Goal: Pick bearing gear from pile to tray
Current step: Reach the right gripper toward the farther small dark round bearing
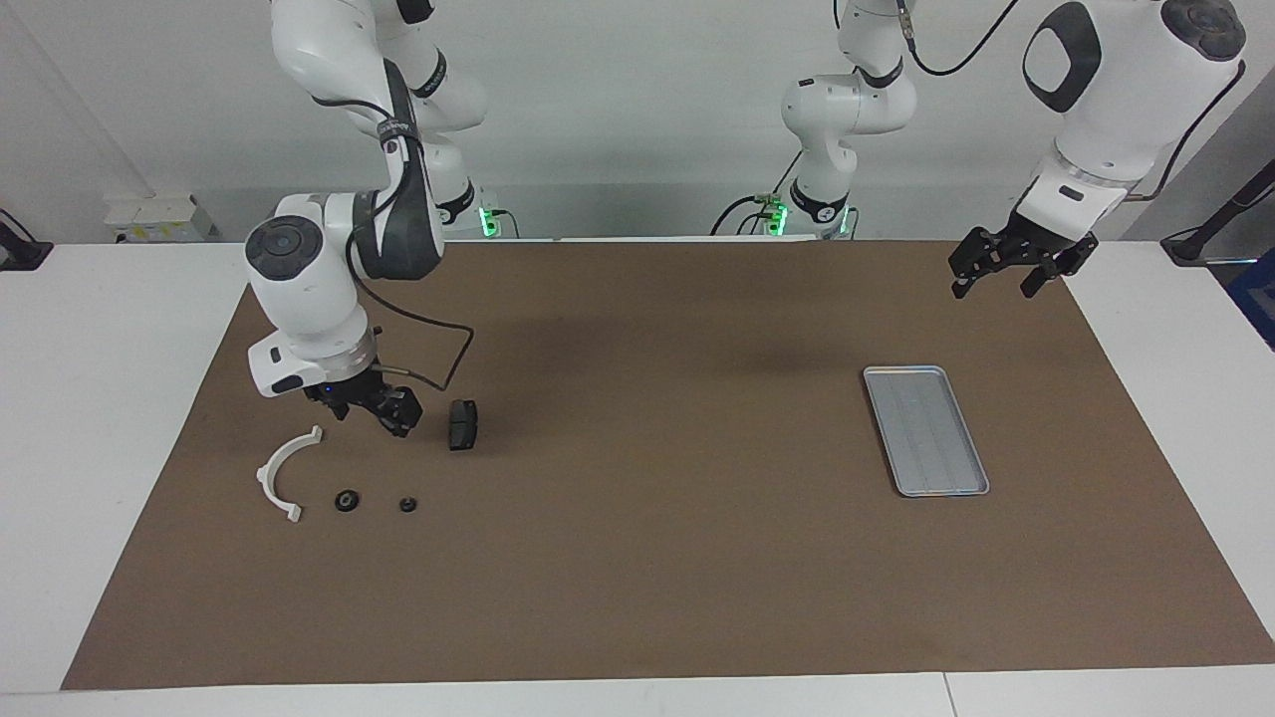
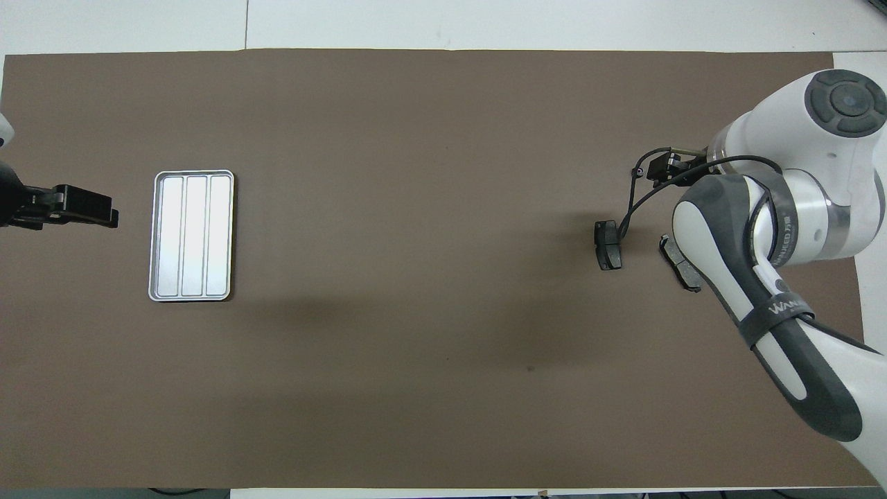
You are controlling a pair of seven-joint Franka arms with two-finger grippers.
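1. Bearing gear, a small black round ring-like piece (image 1: pixel 347 501), is lying on the brown mat (image 1: pixel 647 558) at the edge of the pile farthest from the robots, toward the right arm's end of the table. Nothing is touching it.
2. Starting closest to the robots, the left gripper (image 1: pixel 996 279) is hanging in the air over the mat's edge at the left arm's end. Its fingers are standing wide apart and holding nothing, and that arm is waiting.
3. The shallow rectangular silver-grey metal tray (image 1: pixel 926 428) with lengthwise ridges is sitting on the mat near that gripper, well apart from the pile.
4. The right gripper (image 1: pixel 371 420) is hovering above the small black round pieces, fingers spread wide and gripping nothing. It is not touching them.
5. Two dark grey brake-pad-shaped pieces are lying closer to the robots than those round pieces.
6. The white curved plastic arc (image 1: pixel 282 473) is resting farther out, near the mat's end.
7. The bearing gear is lying farther from the robots than the brake-pad-shaped pieces, clear of the right gripper's fingertips, between the arc's end and a tinier black round piece (image 1: pixel 407 505).
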